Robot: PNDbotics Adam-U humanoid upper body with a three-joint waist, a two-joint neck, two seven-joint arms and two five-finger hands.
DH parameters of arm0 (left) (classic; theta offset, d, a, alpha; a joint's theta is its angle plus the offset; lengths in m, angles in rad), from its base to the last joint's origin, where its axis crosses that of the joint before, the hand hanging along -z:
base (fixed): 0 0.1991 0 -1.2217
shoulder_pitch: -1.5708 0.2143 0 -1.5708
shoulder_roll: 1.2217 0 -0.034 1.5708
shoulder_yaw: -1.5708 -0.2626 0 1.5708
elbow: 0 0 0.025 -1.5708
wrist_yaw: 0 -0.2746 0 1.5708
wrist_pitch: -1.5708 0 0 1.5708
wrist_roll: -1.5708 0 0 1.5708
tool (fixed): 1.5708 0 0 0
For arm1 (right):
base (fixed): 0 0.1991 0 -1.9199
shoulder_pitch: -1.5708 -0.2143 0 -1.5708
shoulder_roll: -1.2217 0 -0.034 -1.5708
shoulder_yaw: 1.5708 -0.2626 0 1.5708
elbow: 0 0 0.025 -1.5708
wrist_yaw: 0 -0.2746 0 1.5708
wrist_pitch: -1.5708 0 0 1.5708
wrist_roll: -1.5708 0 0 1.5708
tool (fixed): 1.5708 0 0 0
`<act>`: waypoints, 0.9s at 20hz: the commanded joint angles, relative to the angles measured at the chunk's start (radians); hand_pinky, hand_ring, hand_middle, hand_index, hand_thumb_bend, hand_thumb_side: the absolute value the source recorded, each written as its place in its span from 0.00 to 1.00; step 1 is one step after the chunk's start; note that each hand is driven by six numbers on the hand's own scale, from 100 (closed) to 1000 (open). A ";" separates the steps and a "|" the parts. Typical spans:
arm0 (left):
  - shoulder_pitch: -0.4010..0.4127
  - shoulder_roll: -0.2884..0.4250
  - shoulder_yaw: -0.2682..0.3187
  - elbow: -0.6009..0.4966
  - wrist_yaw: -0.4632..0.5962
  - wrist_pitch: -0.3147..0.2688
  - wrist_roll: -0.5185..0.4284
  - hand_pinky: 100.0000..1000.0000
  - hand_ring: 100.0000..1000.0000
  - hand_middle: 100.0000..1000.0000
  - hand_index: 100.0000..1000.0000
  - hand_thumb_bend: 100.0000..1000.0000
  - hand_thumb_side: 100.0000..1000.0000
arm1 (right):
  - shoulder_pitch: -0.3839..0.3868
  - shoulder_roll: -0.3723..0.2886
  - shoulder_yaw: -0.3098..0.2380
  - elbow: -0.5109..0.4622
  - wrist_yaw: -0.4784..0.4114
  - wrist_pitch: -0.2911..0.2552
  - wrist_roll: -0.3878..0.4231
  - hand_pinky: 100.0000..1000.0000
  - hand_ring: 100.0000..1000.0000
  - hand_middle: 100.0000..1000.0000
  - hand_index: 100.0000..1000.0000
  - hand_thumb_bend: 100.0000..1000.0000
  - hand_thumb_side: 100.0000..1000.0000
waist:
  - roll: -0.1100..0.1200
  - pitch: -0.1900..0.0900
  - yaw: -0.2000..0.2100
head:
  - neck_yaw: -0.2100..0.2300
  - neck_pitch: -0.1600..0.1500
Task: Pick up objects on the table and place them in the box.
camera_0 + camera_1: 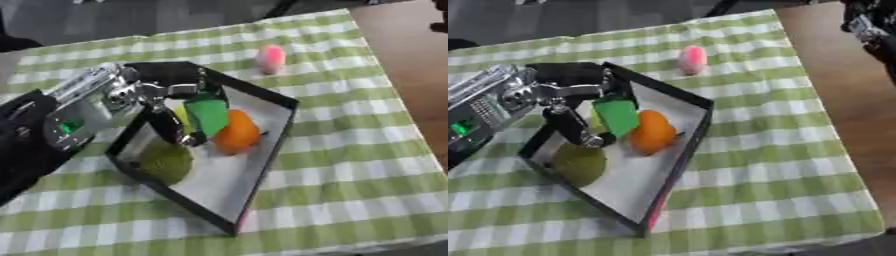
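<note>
A black-rimmed box (278, 145) with a white floor lies on the checked cloth. My left hand (162, 92) reaches over it from the left, fingers curled on a green block (208, 114) held well above the floor. Beside the block, an orange rounded object (238, 131) lies in the box. An olive-green round object (164, 161) sits nearer the left wall, and a bit of yellow (182, 116) shows behind the block. A pink object (692, 59) lies on the cloth beyond the box. My right hand (866, 22) shows dark at the upper right corner, off the cloth.
The green-and-white checked cloth (780, 165) covers the table, and its right edge meets the brown table top. A pink strip (656, 212) shows at the box's near corner. Open cloth lies to the right of the box.
</note>
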 commanded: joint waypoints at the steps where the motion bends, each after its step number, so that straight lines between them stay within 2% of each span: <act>1: -0.010 0.010 0.023 0.007 -0.010 -0.016 -0.016 0.71 0.69 0.72 0.80 0.28 0.00 | -0.016 -0.031 -0.009 -0.005 0.005 -0.001 0.004 0.89 1.00 0.88 0.89 0.00 0.58 | 0.009 -0.009 -0.002 | 0.003 0.005; 6: -0.008 0.019 0.032 0.009 -0.033 -0.027 -0.035 0.84 0.85 0.86 0.89 0.48 0.46 | -0.016 -0.030 -0.009 -0.004 0.006 -0.002 0.005 0.89 1.00 0.88 0.89 0.00 0.57 | 0.008 -0.007 0.002 | 0.005 0.005; 10: -0.006 0.031 0.039 -0.008 -0.051 -0.027 -0.037 0.91 0.93 0.93 0.95 0.61 0.66 | -0.013 -0.032 -0.009 -0.005 0.006 -0.004 0.006 0.89 1.00 0.88 0.89 0.00 0.57 | 0.006 -0.008 0.005 | 0.005 0.005; 12: -0.003 0.038 0.042 -0.020 -0.057 -0.026 -0.045 0.93 0.96 0.96 0.98 0.68 0.73 | -0.012 -0.033 -0.009 -0.006 0.005 -0.005 0.006 0.89 1.00 0.88 0.89 0.00 0.57 | 0.005 -0.008 0.007 | 0.005 0.005; 15: 0.000 0.046 0.053 -0.035 -0.066 -0.019 -0.050 0.93 0.96 0.97 0.99 0.75 0.76 | -0.012 -0.034 -0.010 -0.008 0.003 -0.006 0.005 0.89 1.00 0.88 0.89 0.00 0.57 | 0.003 -0.008 0.009 | 0.006 0.005; 18: 0.006 0.053 0.071 -0.054 -0.077 -0.005 -0.030 0.91 0.94 0.94 0.97 0.70 0.73 | -0.012 -0.034 -0.010 -0.009 0.002 -0.008 0.005 0.89 1.00 0.88 0.89 0.00 0.56 | 0.000 -0.008 0.009 | 0.007 0.005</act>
